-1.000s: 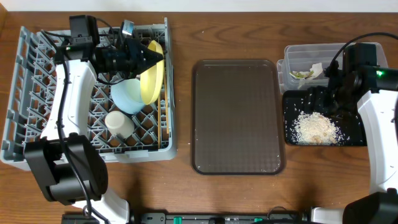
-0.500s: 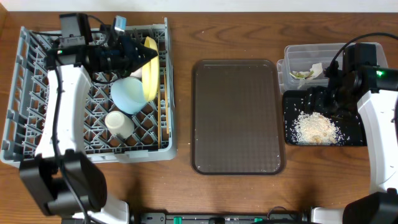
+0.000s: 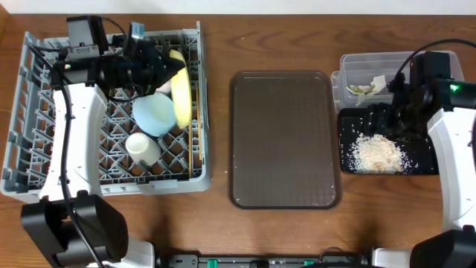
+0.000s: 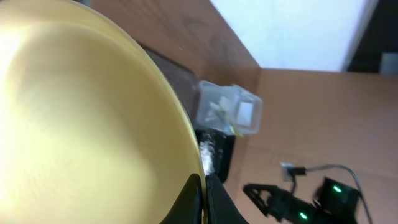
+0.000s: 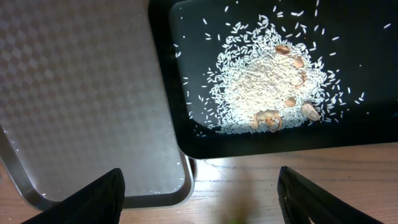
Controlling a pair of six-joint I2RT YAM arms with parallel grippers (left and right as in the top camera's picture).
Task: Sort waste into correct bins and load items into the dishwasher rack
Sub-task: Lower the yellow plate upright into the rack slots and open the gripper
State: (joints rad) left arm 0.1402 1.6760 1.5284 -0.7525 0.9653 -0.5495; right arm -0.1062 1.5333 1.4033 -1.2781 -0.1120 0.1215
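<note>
Over the dishwasher rack (image 3: 30, 112), my left hand (image 4: 203, 198) is clamped on the rim of the yellow plate (image 3: 181, 100). The plate is held on edge over the pegs near the rack's right wall. I judge it is on edge because that is how a plate seats in the pegs, and the rim grip steadies it until the pegs take it. Light blue bowl (image 3: 154, 114) and white cup (image 3: 141, 147) sit in the rack just beside the plate. Right side of the desk (image 3: 223, 223): my right hand (image 5: 199, 186) hangs spread wide, holding nothing, above the near edge of the black tray (image 5: 385, 112). Rice scraps (image 5: 261, 93) lie piled in that tray and the wrapper (image 3: 362, 89) is in the clear tub (image 3: 357, 63) behind it, so the waste looks sorted. Brown tray (image 3: 282, 138) lies between rack and bins. No brand, label or readable writing anywhere, only a green light (image 3: 451, 88) on the right arm.
</note>
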